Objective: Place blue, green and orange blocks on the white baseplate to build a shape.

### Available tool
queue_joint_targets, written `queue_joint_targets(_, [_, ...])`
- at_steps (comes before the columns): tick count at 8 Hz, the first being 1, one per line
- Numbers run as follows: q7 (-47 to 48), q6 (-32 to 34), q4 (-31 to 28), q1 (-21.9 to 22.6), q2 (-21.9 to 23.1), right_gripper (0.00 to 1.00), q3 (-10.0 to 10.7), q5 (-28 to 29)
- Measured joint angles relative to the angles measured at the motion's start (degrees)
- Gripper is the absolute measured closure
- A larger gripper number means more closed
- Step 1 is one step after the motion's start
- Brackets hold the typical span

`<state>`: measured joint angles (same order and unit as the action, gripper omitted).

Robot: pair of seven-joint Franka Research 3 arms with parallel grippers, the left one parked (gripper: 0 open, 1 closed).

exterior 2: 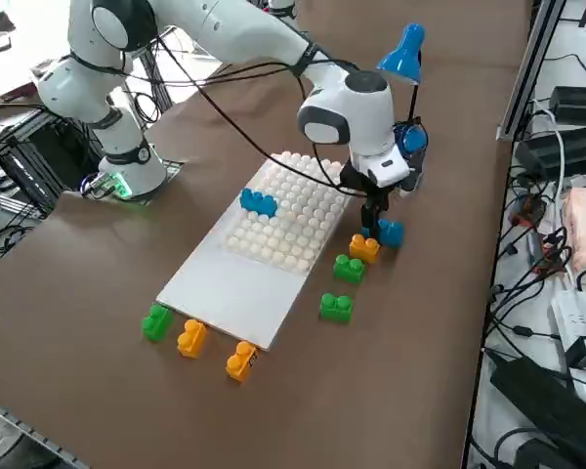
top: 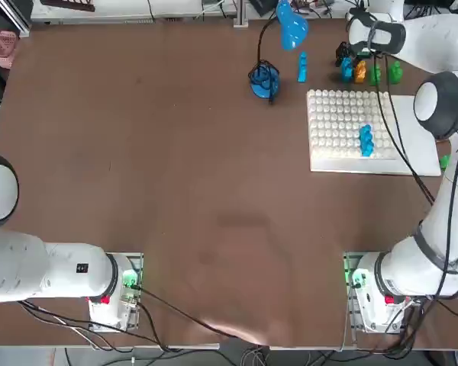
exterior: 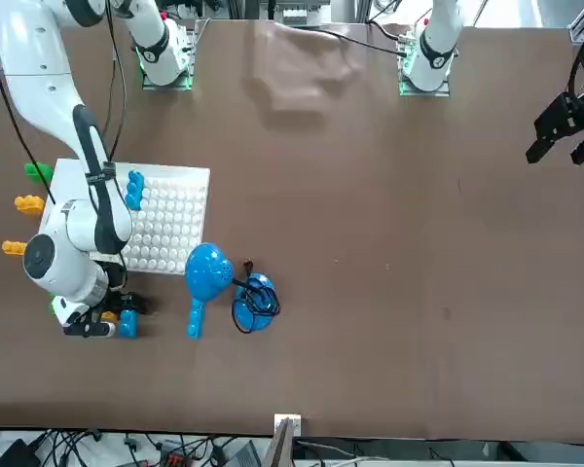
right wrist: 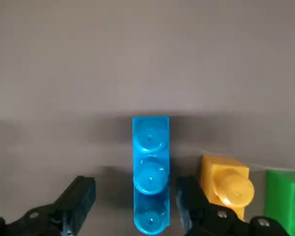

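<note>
On the brown table [top: 175, 168], beyond the white baseplate [top: 412, 156], the right gripper [right wrist: 135, 209] stands spread around a blue block [right wrist: 150, 172], beside an orange block [right wrist: 225, 187].

overhead, front, raised right side; close wrist view

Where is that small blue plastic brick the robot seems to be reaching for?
In the wrist view, the small blue plastic brick lies on the brown table between the right gripper's open fingers, beside an orange brick.
</note>
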<state>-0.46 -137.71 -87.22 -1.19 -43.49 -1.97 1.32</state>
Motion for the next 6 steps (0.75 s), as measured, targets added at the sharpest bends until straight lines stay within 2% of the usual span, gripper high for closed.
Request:
queue_joint_targets(4, [0.0,0.0,0.2,0.0,-0.6,0.04,0.5,0.0])
queue_joint_targets(5, [0.0,0.0,0.2,-0.1,-0.6,0.08,0.6,0.0])
queue_joint_targets(6, [0.0,0.0,0.2,-0.1,-0.6,0.19,0.6,0.0])
